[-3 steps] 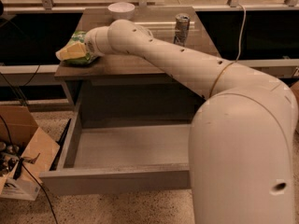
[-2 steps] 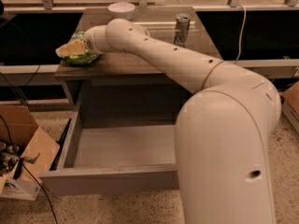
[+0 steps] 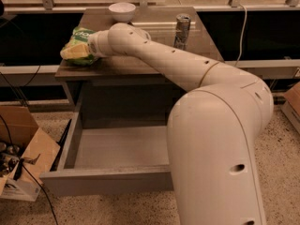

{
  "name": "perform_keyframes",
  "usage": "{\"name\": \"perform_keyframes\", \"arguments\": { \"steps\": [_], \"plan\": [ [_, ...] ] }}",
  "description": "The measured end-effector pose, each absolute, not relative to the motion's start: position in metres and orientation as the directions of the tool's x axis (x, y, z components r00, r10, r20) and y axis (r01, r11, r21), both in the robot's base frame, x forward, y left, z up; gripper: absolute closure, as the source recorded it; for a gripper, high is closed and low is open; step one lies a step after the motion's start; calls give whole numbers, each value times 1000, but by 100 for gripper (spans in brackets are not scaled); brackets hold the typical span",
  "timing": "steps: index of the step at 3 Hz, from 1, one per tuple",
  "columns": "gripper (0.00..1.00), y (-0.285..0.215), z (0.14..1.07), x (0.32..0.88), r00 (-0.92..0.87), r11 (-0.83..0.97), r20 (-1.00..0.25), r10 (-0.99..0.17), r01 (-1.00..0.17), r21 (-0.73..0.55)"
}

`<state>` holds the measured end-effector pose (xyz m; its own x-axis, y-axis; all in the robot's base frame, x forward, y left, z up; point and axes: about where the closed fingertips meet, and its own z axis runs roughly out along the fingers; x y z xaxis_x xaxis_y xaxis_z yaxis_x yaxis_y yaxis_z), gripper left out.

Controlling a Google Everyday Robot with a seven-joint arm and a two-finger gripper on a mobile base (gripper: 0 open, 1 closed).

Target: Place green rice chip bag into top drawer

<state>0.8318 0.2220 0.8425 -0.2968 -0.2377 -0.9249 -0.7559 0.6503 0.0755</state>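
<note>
The green rice chip bag (image 3: 80, 35) lies on the left end of the brown-topped table (image 3: 154, 22). My gripper (image 3: 76, 52) reaches in from the right and sits on the front of the bag, hiding much of it. The top drawer (image 3: 108, 181) is pulled out under the table. It is a wide, shallow grey box with nothing in it. My white arm crosses above the drawer's right side and hides that part.
A white bowl (image 3: 122, 11) stands at the table's back edge. A silver drink can (image 3: 182, 29) stands behind my arm. An open cardboard box (image 3: 26, 158) with cables sits on the floor left of the drawer.
My arm's large near segment has swung left and now covers more of the drawer's right side. The gripper has stayed at the bag on the table's left end.
</note>
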Motion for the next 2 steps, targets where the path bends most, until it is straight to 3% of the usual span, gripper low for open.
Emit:
{"name": "perform_keyframes", "arguments": {
  "steps": [2],
  "plan": [
    [41, 222, 845, 827, -291, 644, -930, -226, -761, 82]
  ]
}}
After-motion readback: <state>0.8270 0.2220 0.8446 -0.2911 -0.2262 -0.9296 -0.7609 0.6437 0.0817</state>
